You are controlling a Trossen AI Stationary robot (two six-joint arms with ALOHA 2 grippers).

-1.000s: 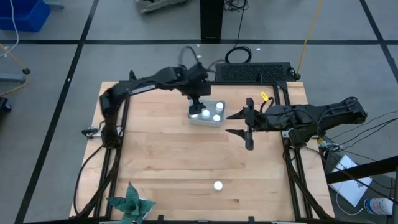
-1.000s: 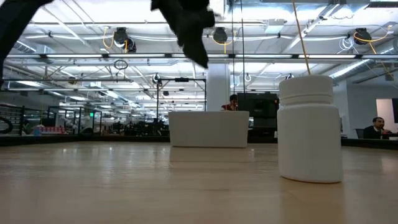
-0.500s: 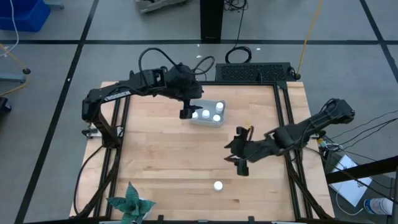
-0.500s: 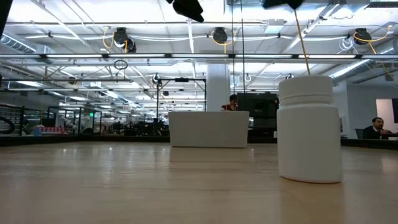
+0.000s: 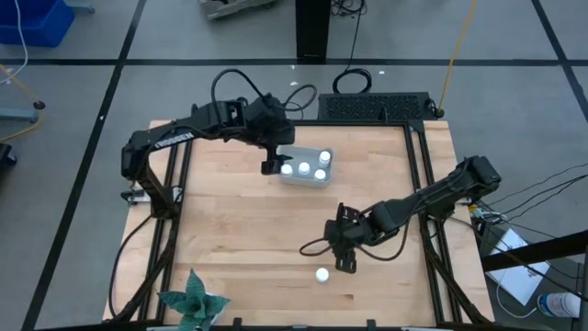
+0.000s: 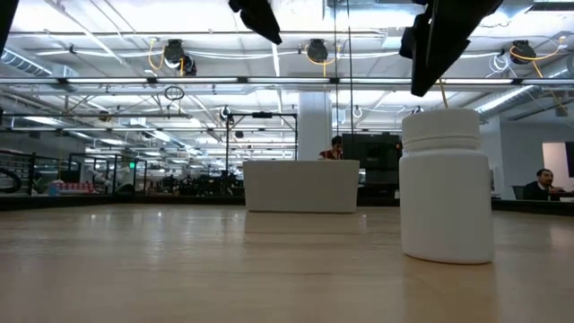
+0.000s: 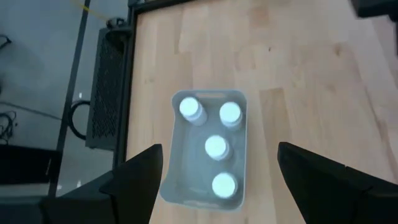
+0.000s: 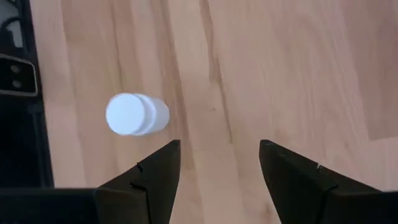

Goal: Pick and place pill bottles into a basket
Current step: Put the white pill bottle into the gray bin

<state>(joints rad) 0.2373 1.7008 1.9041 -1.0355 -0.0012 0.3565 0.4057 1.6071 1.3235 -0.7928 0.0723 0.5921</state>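
Note:
One white pill bottle (image 5: 322, 274) stands upright on its base on the wooden table, near the front edge; it shows large in the low view (image 6: 447, 184). My right gripper (image 5: 335, 257) hangs open just above it and to its far right, pointing steeply down; the bottle (image 8: 134, 114) lies beside its fingers, not between them. The grey-blue basket (image 5: 306, 178) sits at the far middle with several white-capped bottles (image 7: 216, 147) upright inside. My left gripper (image 5: 272, 165) hovers open above the basket's left side (image 7: 176, 180).
A green star-shaped paper plant (image 5: 193, 302) stands at the near left corner. A dark grille (image 5: 372, 106) lies beyond the far edge. Bare wood (image 5: 239, 230) spreads between the basket and the lone bottle. Black frame rails run along both table sides.
My right gripper has swung from the right side toward the near edge, sinking and tipping steeply downward until it hangs by the lone bottle. My left gripper has risen over the basket and drawn slightly toward the table's left, and is still moving. No bottle has moved.

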